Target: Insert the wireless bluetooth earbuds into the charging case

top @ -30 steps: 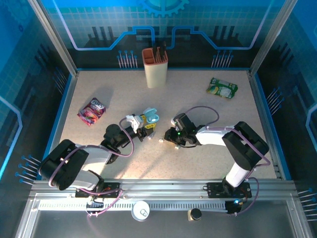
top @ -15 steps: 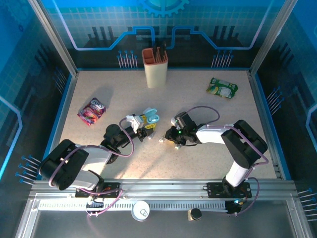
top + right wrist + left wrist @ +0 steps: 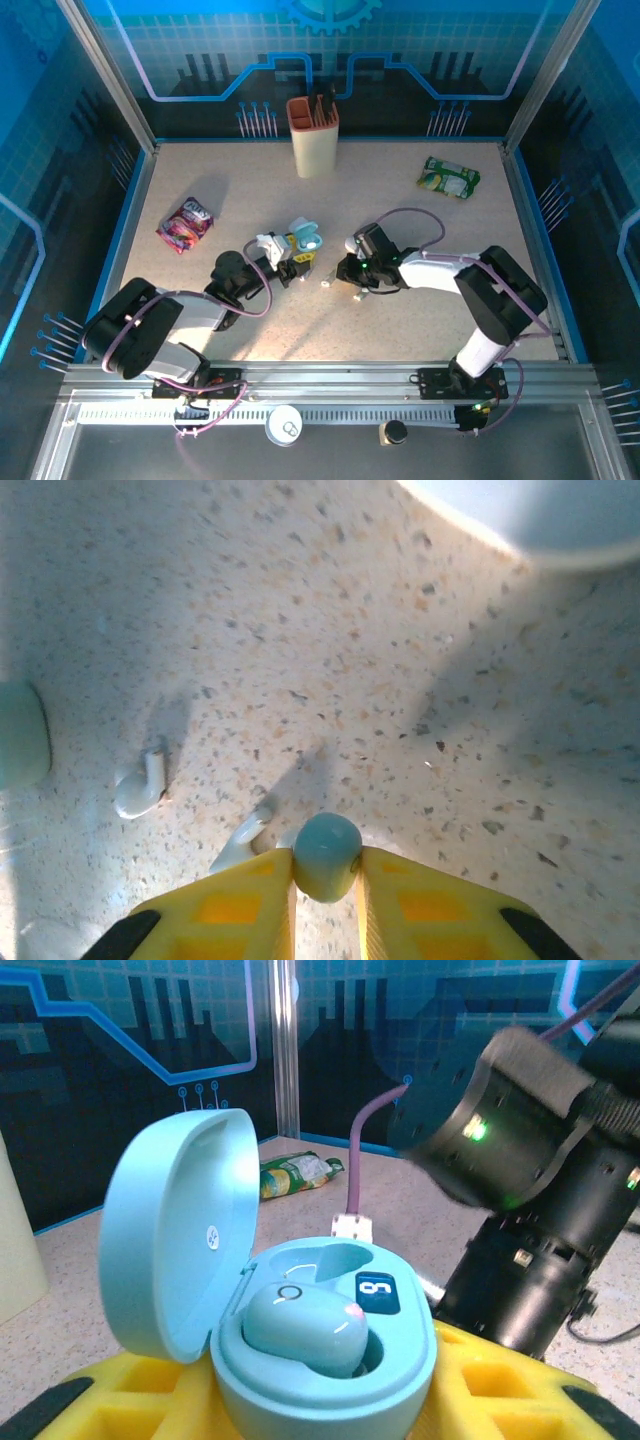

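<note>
From overhead, your left gripper (image 3: 298,262) is clamped on the open, pale blue charging case (image 3: 306,236) near the table's middle. Your right gripper (image 3: 343,277) sits low at about 4 o'clock from the case. A white earbud (image 3: 326,283) lies on the table (image 3: 420,230) at the gripper's 8 o'clock, just beside it.

In your left wrist view, the case stands between the yellow fingers with its lid tipped back toward 10 o'clock. A seated earbud (image 3: 305,1325) fills the near well, and the far well is vacant.

In your right wrist view, the yellow fingertips pinch a pale blue earbud (image 3: 325,852) at 6 o'clock. A white one lies apart at its 9 o'clock, and a white stem (image 3: 245,838) sits just beside one finger.
</note>
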`<act>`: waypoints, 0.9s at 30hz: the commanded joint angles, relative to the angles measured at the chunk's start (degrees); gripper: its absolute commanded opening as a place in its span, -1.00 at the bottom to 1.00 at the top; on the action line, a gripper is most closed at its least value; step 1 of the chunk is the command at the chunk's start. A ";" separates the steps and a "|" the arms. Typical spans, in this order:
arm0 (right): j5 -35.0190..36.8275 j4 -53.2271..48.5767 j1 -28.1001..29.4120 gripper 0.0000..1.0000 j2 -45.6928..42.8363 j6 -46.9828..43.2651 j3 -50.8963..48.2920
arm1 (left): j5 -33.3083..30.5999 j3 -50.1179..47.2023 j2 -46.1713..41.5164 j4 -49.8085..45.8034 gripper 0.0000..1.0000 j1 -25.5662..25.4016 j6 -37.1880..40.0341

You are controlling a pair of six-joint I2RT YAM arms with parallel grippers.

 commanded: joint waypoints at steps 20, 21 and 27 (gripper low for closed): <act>3.34 -22.28 5.85 -0.57 -27.56 -43.05 9.17 | 14.04 0.76 -4.93 -14.56 -0.19 0.22 5.02; 3.85 -22.66 6.50 -0.57 -27.32 -43.95 9.96 | 14.91 1.05 -5.24 -15.50 -0.19 0.24 5.30; 3.71 -25.02 8.85 -0.57 -24.33 -46.89 14.16 | 17.24 1.44 -6.84 -17.39 -0.20 0.21 5.30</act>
